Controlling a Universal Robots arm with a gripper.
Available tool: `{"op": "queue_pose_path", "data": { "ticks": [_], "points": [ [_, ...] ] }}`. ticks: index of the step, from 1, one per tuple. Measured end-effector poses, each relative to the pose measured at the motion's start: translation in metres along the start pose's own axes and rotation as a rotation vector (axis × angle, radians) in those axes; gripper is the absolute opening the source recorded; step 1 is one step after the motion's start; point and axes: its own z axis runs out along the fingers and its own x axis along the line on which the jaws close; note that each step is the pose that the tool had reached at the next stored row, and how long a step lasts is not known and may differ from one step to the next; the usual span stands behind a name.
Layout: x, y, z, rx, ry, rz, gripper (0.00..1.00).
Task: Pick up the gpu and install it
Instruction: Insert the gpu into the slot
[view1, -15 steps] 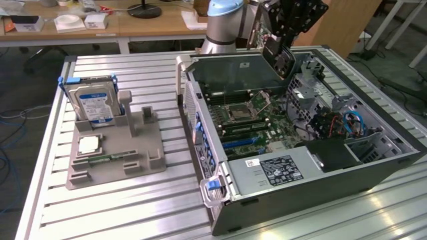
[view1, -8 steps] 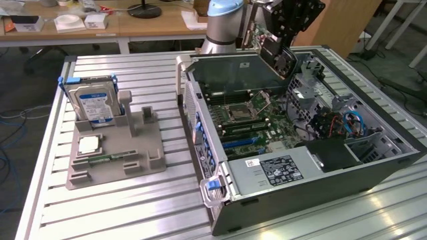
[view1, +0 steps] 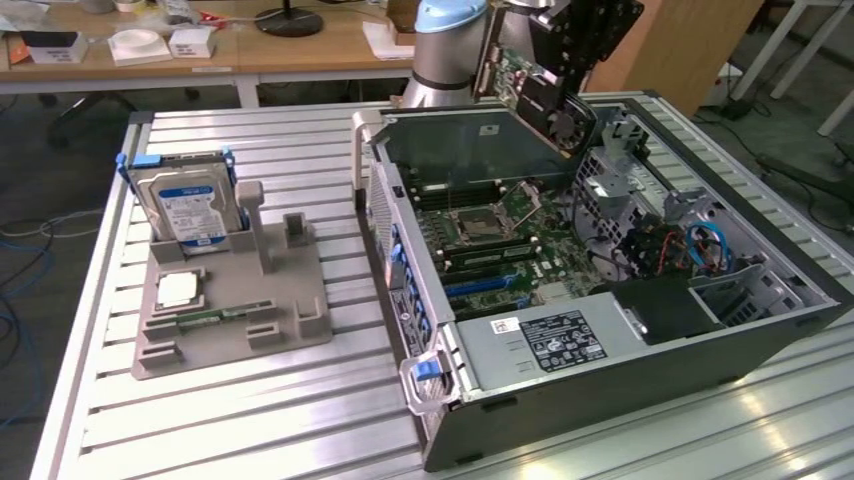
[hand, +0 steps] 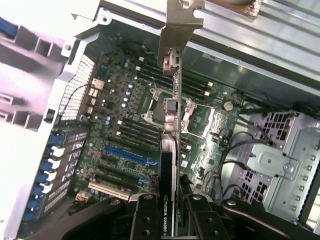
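The gpu (view1: 537, 92), a green card with a black fan shroud, hangs tilted above the far end of the open computer case (view1: 747, 345). My gripper (view1: 591, 35) is shut on its upper part. In the wrist view the gpu (hand: 171, 150) is edge-on between my black fingers (hand: 145, 220), and its metal end bracket (hand: 179, 27) points away from me. It hangs over the green motherboard (hand: 120, 100), apart from it. The blue expansion slot (hand: 124, 155) lies to one side of the card's edge.
A grey fixture (view1: 234, 305) on the slatted metal table (view1: 267, 400) holds the blue-labelled hard drive (view1: 192, 205), a processor chip (view1: 178, 290) and a small memory stick (view1: 214, 319). Inside the case are a drive cage (hand: 277, 160), cables (view1: 701, 245) and a power supply (view1: 561, 340).
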Motion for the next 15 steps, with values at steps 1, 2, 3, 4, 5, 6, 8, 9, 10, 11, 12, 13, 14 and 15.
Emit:
{"op": "queue_pose_path", "data": {
  "ticks": [1,2,3,4,5,6,8,9,10,11,12,13,14,15],
  "points": [
    [0.0001,0.0,0.0,-0.0003,0.0005,-0.013,0.26],
    [0.0002,0.0,0.0,-0.0005,0.0012,-0.027,0.26],
    [0.0002,0.0,0.0,-0.0007,0.0019,-0.042,0.26],
    [0.0003,0.0,0.0,-0.0009,0.0026,-0.056,0.26],
    [0.0004,0.0,0.0,-0.0012,0.0033,-0.07,0.26],
    [0.0004,0.0,0.0,-0.0015,0.0039,-0.085,0.26],
    [0.0004,0.0,0.0,-0.0022,0.0054,-0.117,0.26],
    [0.0004,0.0,0.0,-0.0024,0.0061,-0.133,0.26],
    [0.0005,0.0,0.0001,-0.0028,0.0068,-0.149,0.26],
    [0.0005,0.0,0.0001,-0.0031,0.0074,-0.164,0.26],
    [0.0006,0.0,0.0001,-0.0033,0.0081,-0.179,0.26],
    [0.0006,0.0,0.0,-0.0035,0.0088,-0.192,0.26],
    [0.0007,0.0,0.0,-0.0038,0.0094,-0.206,0.26],
    [0.0008,0.0001,0.0,-0.004,0.01,-0.22,0.26]
  ]
}}
